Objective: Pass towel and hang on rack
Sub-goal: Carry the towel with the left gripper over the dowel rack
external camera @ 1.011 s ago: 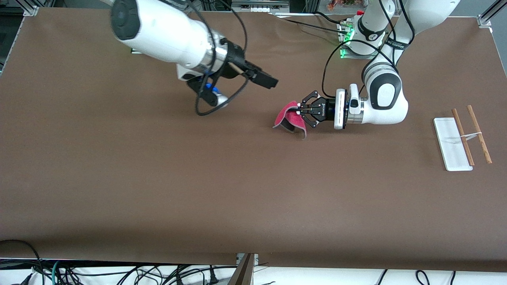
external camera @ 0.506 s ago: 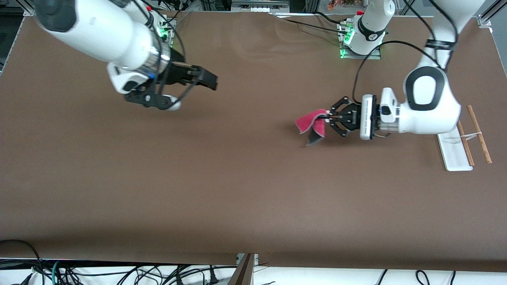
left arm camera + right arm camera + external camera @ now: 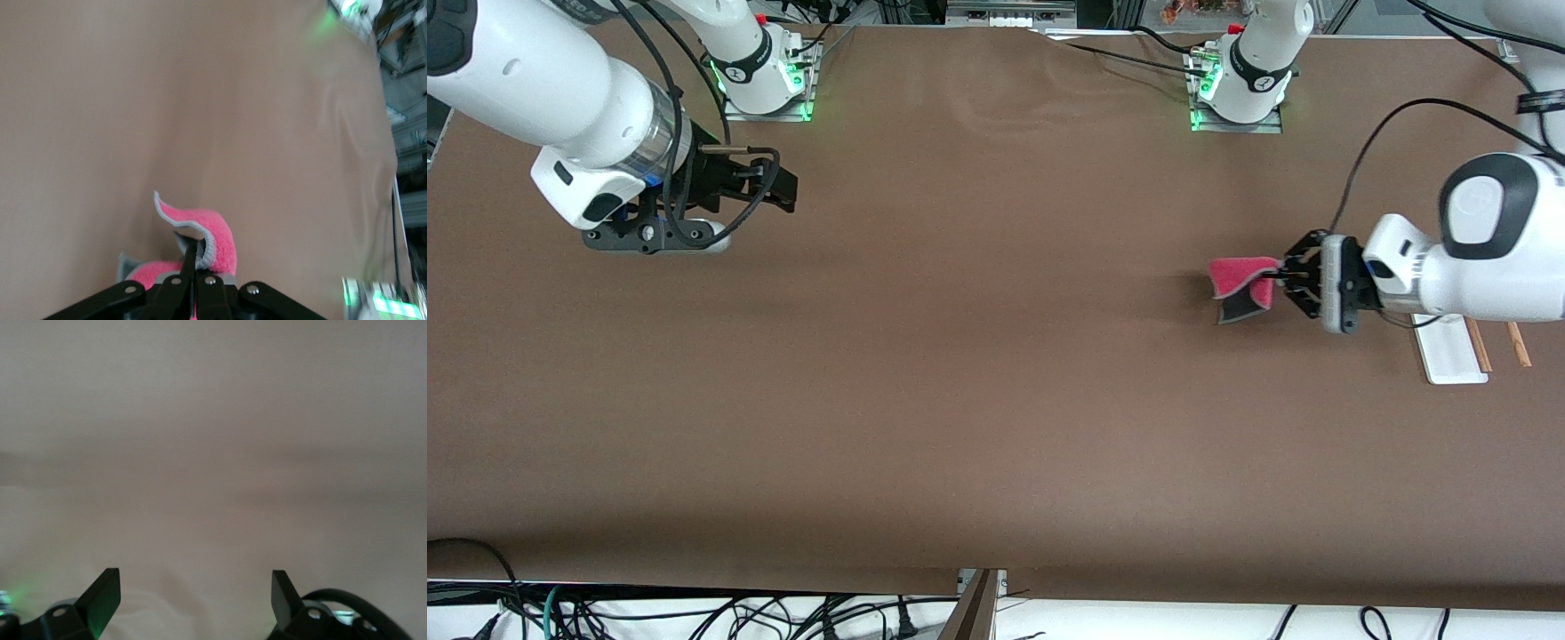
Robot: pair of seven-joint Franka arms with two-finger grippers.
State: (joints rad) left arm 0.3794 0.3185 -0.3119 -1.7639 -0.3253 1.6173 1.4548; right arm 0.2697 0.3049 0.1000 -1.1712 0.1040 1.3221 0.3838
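The towel (image 3: 1240, 283) is pink-red with a dark grey underside and hangs folded from my left gripper (image 3: 1279, 277), which is shut on its edge above the table near the left arm's end. In the left wrist view the towel (image 3: 207, 243) curls up from the shut left gripper (image 3: 195, 267). The rack (image 3: 1449, 348) lies beside the gripper, mostly hidden by the left arm; its white base and the ends of two brown rods (image 3: 1513, 345) show. My right gripper (image 3: 783, 188) is open and empty above the table near the right arm's base, and shows open in its wrist view (image 3: 193, 587).
The brown table (image 3: 960, 373) spreads wide between the two arms. The arm bases (image 3: 1232, 98) with green lights stand along the farthest edge. Cables (image 3: 694, 613) hang below the nearest edge.
My left gripper has carried the towel toward the left arm's end, still short of the rack. My right arm has drawn back toward its own base, its gripper empty.
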